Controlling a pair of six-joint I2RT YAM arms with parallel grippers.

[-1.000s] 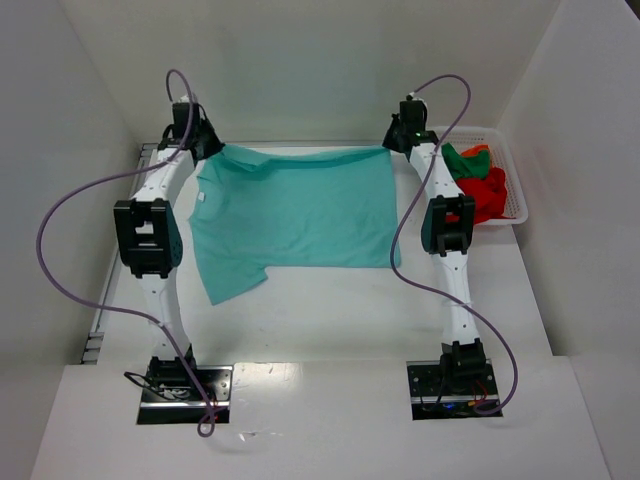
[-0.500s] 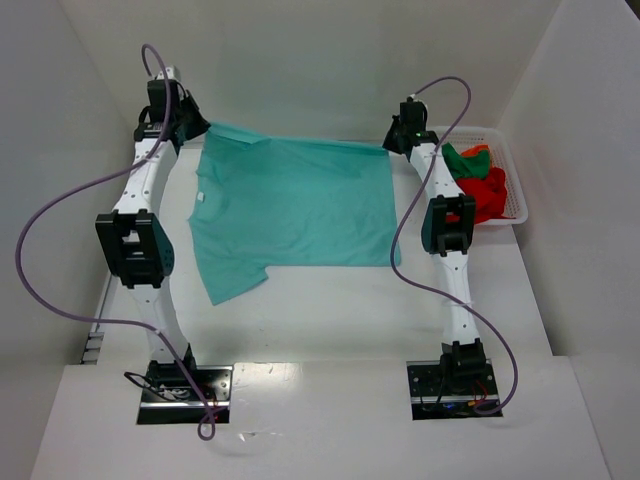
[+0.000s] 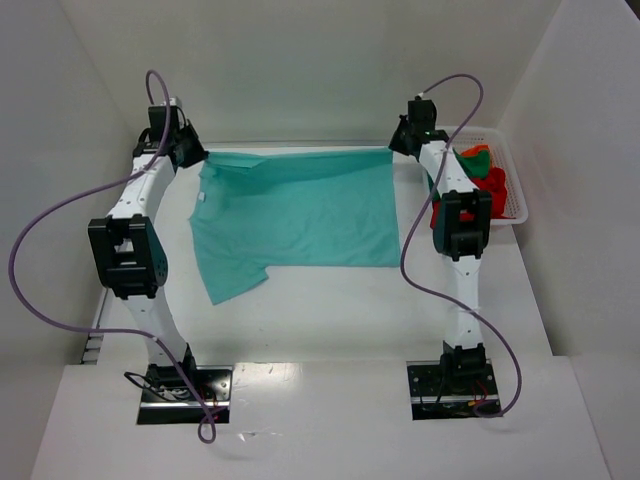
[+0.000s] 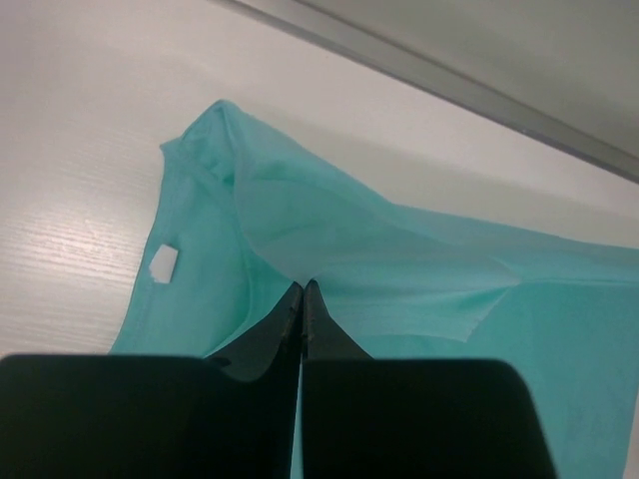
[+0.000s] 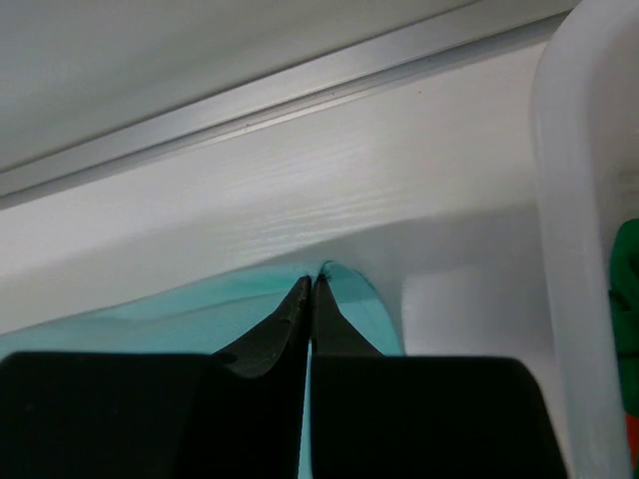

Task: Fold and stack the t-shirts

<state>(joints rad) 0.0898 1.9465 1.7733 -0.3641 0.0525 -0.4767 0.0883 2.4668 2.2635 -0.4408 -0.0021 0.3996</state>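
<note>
A teal t-shirt (image 3: 300, 210) lies spread on the white table, its far edge pulled straight between my two grippers. At the far left corner, my left gripper (image 3: 194, 154) is shut on that edge; the left wrist view has the closed left gripper (image 4: 303, 287) pinching a raised fold of the teal t-shirt (image 4: 419, 269) next to its white label (image 4: 165, 262). The right gripper (image 3: 399, 148) is shut on the far right corner, and in the right wrist view the right gripper (image 5: 313, 280) bites the teal t-shirt (image 5: 150, 319) hem. Red (image 3: 491, 187) and dark green (image 3: 474, 158) t-shirts lie bunched in the basket.
A white lattice basket (image 3: 517, 195) stands at the far right, close to my right arm; its wall (image 5: 574, 200) fills the right side of the right wrist view. A metal rail (image 5: 250, 100) and the back wall run just beyond both grippers. Side walls enclose the table.
My left gripper swung out to the left and back, drawing the teal shirt's far edge from wavy to straight. The right gripper shifted slightly back and to the right with its corner.
</note>
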